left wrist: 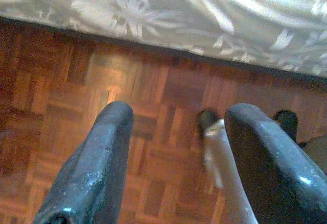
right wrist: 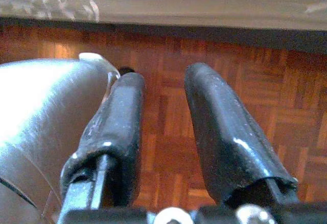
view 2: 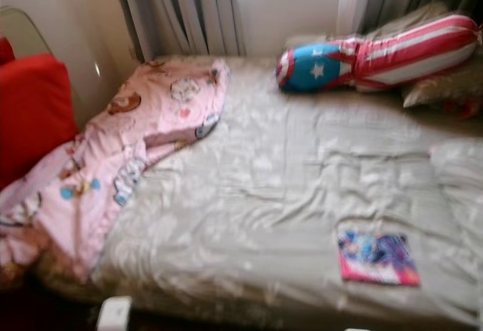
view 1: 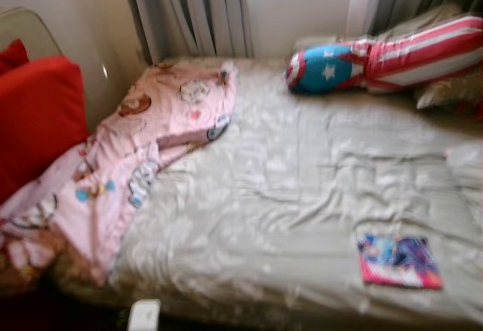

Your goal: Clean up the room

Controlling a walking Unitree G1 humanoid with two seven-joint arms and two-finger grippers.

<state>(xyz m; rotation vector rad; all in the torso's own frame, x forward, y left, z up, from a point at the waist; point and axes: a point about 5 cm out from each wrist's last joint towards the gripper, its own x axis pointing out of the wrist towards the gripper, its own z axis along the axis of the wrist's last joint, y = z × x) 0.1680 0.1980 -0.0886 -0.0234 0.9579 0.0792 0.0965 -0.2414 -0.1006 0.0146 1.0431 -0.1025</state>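
Pink blanket is heaped at the bed's left; both grippers are held spread above parquet floor.

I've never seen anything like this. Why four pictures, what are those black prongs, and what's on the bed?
A walking humanoid robot took them. The two wide pictures come from its head cameras, looking down at a bed with a crumpled pink blanket, a colourful book, a shield-patterned pillow and a red cushion. The other two come from cameras on its wrists. The prongs are the fingers of its left gripper and right gripper, both open, holding nothing, hanging above the wooden floor beside the bed.
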